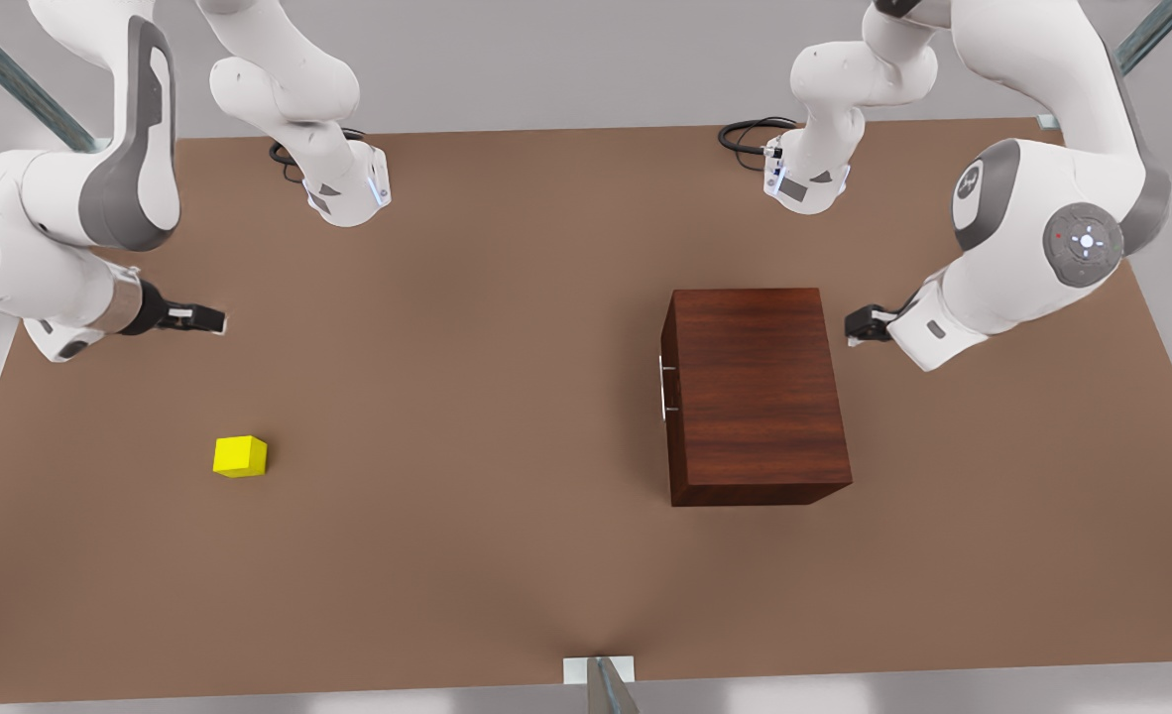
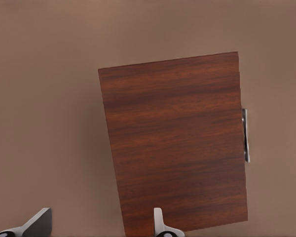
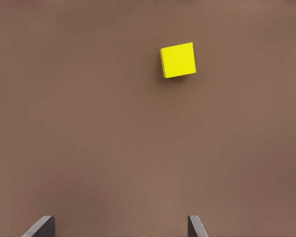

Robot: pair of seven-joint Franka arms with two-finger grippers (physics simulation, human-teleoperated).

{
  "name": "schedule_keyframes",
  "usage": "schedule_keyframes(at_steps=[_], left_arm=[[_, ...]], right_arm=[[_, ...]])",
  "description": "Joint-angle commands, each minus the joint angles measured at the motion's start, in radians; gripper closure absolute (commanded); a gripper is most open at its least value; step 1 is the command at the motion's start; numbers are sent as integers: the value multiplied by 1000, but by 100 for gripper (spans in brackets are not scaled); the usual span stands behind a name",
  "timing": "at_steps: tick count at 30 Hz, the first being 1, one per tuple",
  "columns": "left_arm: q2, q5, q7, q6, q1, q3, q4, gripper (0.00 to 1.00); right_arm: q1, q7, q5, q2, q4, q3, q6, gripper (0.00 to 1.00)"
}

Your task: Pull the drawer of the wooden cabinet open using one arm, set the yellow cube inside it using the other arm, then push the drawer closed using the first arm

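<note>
Nearest the front camera, the yellow cube (image 1: pixel 240 456) sits alone on the brown table (image 1: pixel 467 555), well apart from the wooden cabinet (image 1: pixel 757 392); the drawer's silver handle (image 1: pixel 663 387) faces the cube, drawer flush and shut, so nothing has begun; farther back the right gripper (image 1: pixel 211 320) hangs above the cube's side, fingers (image 3: pixel 39 226) spread and empty; the left gripper (image 1: pixel 862 324) hovers beside the cabinet, released too; grey floor beyond.

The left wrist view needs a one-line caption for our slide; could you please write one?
Left gripper, fingers open, hovers above the wooden cabinet, whose drawer is shut with its silver handle untouched.
</note>
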Motion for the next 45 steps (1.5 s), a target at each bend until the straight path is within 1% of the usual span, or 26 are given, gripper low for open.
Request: schedule_keyframes(at_steps=[1,2,3,4,5,6,7,8,9,10,11,12,13,14,15,17,19,23,25,28,30,34,42,45], left_arm=[[1,6,-227,85,9,0,1,0],[2,-20,-224,79,6,-1,10,0],[7,-23,-250,82,-41,-32,22,0],[25,-14,-373,94,-115,-38,34,0],[77,7,-466,99,-230,-38,93,0],[134,85,-590,113,-330,-38,140,0],[162,92,-621,136,-393,-38,152,0],[183,93,-673,153,-420,-38,152,0],[231,98,-754,298,-463,-38,152,0],[243,226,-813,292,-525,-35,125,0],[287,299,-947,306,-543,-29,117,0],[335,302,-983,306,-543,-24,160,0],[356,302,-997,320,-543,-6,171,0],[399,303,-1067,322,-545,-3,208,0],[412,320,-1092,322,-545,-3,209,0],[442,325,-1178,344,-546,-4,209,0],[450,352,-1192,349,-549,-6,209,0],[475,443,-1187,338,-575,-6,194,0],[475,443,-1120,326,-574,-6,194,0],[475,431,-865,262,-569,-1,195,0],[476,429,-827,262,-568,-1,194,0],[479,441,-842,262,-580,-4,191,0],[479,441,-908,263,-621,-4,91,0],[479,492,-909,245,-635,-4,80,0]], right_arm=[[61,23,8,21,34,0,151,0],[56,22,6,38,53,0,146,0],[56,33,5,40,51,2,146,0],[56,167,8,43,54,-3,149,0],[48,327,-2,47,83,2,135,0],[30,546,0,49,79,-3,123,0],[28,767,0,53,73,-3,135,0],[30,819,-11,55,64,0,137,0],[25,938,-5,60,38,-3,172,0],[27,1152,-9,61,18,-1,282,0],[27,1264,-14,73,-10,-1,347,0],[27,1330,-14,75,-44,-1,405,0],[25,1372,-15,72,-88,-1,470,0],[-7,1384,-14,73,-87,-3,487,0],[-19,1447,-14,87,-85,-3,530,0],[-24,1516,-21,109,-76,-1,557,0],[-31,1599,-29,127,-75,-1,600,0],[-30,1702,-41,150,-64,-1,625,0],[-25,1723,-43,159,-64,-1,625,0],[-24,1726,-43,165,-64,0,625,0],[-24,1726,-43,168,-64,0,625,0],[-24,1732,-43,172,-64,0,625,0],[-24,1734,-43,175,-62,0,623,0],[-24,1734,-43,175,-62,0,625,0]])
